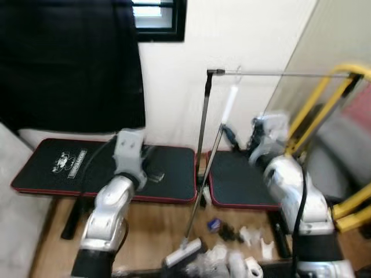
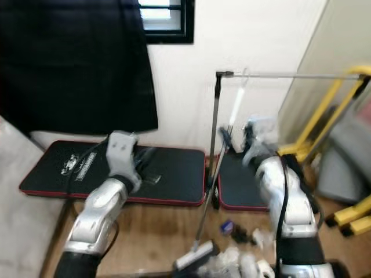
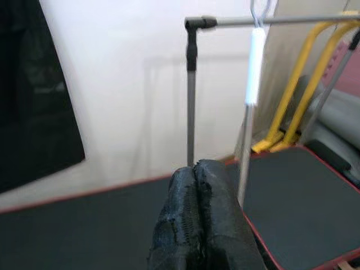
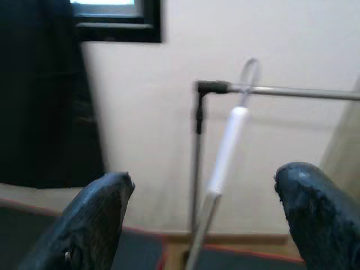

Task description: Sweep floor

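Right now the broom [image 1: 204,185] leans against the clothes rack [image 1: 204,116], its head on the wooden floor [image 1: 156,226] among litter [image 1: 240,234]. Left claw [image 3: 197,225] is pressed closed and empty; right claw [image 4: 205,225] gapes wide, facing the handle.

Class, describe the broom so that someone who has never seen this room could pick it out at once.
Find the metal clothes rail by the white wall. The broom hangs from its bar by a loop, slanting down to the wooden floor between two black mats. Unlike the rail's dark upright post beside it, it has a white grip and a flat head among litter.
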